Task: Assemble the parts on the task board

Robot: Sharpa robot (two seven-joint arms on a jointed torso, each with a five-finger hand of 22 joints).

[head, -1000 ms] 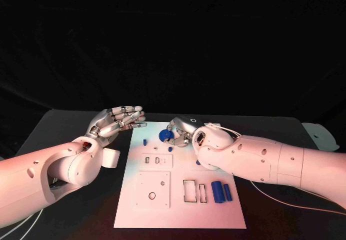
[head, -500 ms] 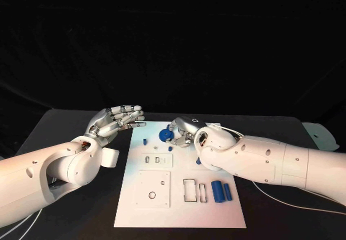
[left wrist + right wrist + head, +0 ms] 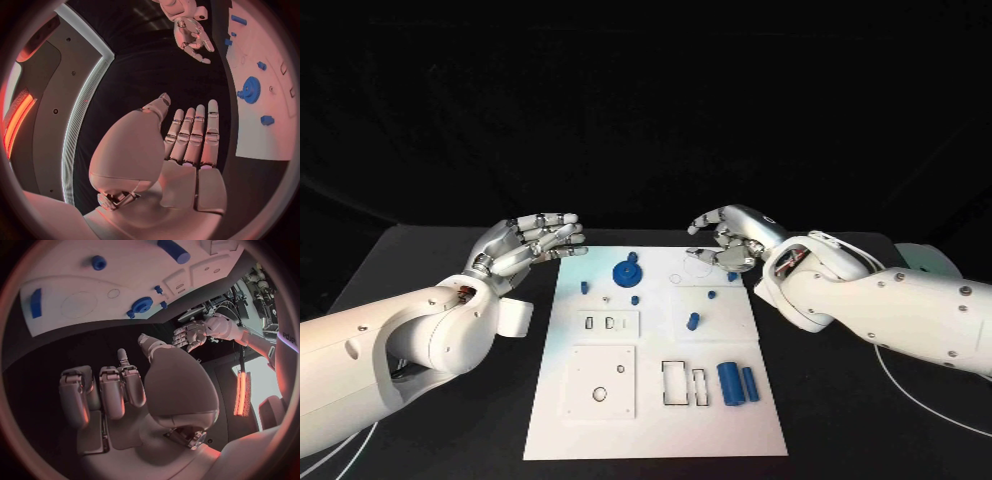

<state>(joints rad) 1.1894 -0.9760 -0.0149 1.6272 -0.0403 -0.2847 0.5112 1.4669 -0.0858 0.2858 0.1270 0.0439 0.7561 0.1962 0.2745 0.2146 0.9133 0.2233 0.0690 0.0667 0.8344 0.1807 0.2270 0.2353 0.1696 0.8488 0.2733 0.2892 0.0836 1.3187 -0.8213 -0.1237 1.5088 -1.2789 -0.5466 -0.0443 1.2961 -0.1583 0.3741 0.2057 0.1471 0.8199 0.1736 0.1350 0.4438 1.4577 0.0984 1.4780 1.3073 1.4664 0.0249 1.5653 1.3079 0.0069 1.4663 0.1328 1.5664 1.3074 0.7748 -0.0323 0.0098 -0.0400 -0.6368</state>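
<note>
Gear [image 3: 629, 269] between parted robot hands, unobstructed.

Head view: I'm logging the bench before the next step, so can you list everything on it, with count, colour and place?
Task board: one, white, middle of the table.
Table: one, black, under the board.
Gear: one, blue, far part of the board, left of centre.
Cylinders: two, blue, side by side on the board's near right part.
Small parts: several, blue, scattered over the board's far half.
Left hand: one, silver, beside the board's far left corner, holding nothing.
Right hand: one, silver, above the board's far right corner, fingers curled in, holding nothing.
</note>
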